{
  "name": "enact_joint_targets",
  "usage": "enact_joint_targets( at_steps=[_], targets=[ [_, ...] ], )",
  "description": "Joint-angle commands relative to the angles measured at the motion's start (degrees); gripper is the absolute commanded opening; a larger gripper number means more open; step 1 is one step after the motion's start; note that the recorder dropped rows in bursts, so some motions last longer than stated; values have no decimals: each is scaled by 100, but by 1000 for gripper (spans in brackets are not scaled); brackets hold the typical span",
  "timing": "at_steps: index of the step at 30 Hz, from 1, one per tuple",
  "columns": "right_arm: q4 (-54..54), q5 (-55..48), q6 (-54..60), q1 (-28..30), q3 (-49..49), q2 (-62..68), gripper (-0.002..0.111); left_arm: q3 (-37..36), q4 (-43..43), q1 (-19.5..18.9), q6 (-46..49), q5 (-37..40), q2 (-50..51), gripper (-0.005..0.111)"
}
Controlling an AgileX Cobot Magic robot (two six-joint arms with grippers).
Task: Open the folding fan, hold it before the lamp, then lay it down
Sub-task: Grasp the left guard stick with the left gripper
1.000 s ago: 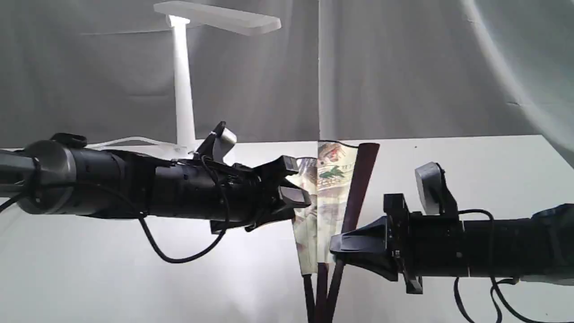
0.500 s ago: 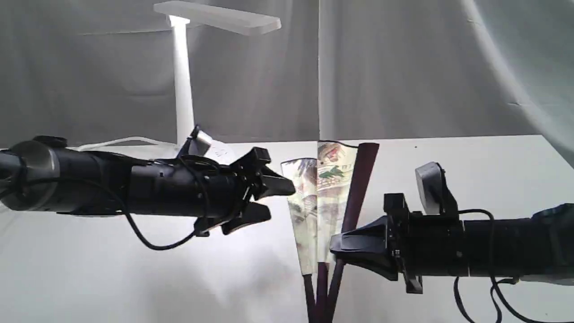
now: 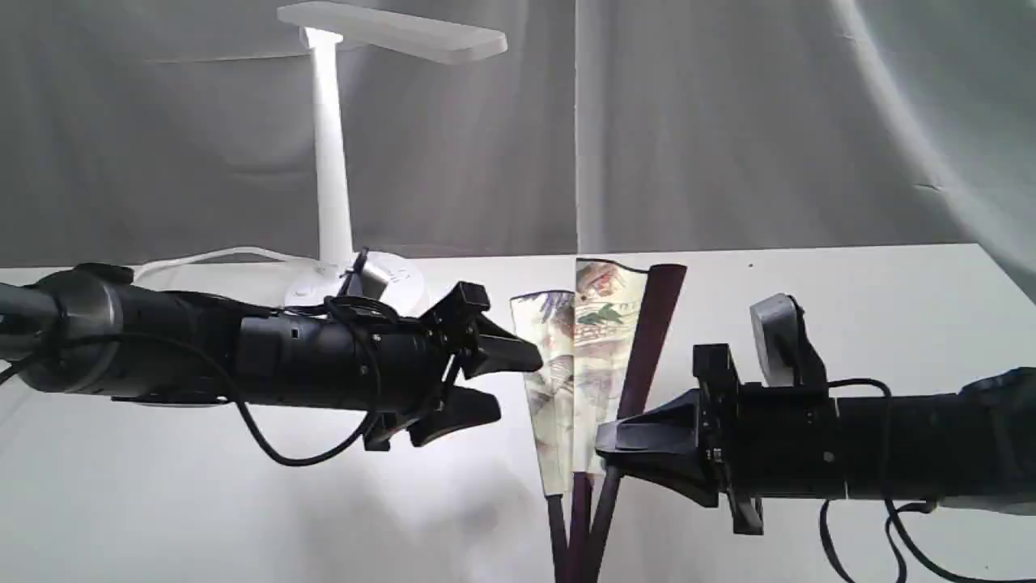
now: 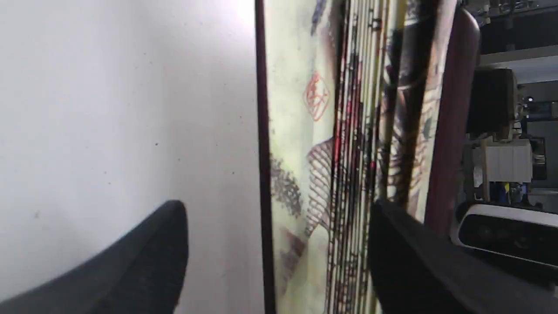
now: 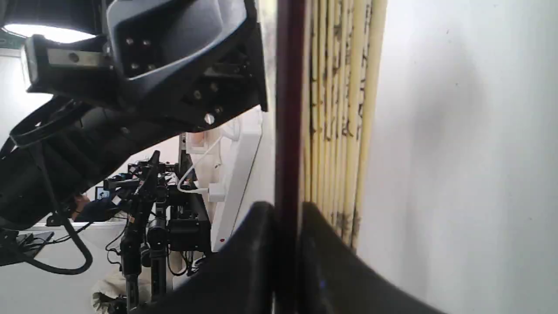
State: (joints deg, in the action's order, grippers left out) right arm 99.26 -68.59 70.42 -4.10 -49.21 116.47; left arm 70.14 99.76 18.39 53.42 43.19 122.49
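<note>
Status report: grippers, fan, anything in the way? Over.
Left gripper open, astride edge of folding fan. Right gripper shut on maroon guard. Fan upright, partly spread. Lamp behind left arm; no other obstruction seen.

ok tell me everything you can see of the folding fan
The folding fan is held upright, only partly spread: a narrow wedge widening upward, pivot end below the frame. Its pleated cream paper shows painted houses, trees and a red seal; guards and ribs look like dark maroon wood. The right gripper has its jaws shut on the right guard, low down. The left gripper holds open jaws around the left edge without clamping it. The lamp stands behind, to its left.
</note>
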Motion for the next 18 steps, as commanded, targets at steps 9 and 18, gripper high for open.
enact_joint_targets(
  at_steps=[9,18],
  targets=[
    [69,-137,-167,-59,-20,-25,0,17,19,-19,-78,48,-25,40],
    [69,-137,-154,-334,-20,-25,0,17,19,-19,-68,258,157,47]
  ],
)
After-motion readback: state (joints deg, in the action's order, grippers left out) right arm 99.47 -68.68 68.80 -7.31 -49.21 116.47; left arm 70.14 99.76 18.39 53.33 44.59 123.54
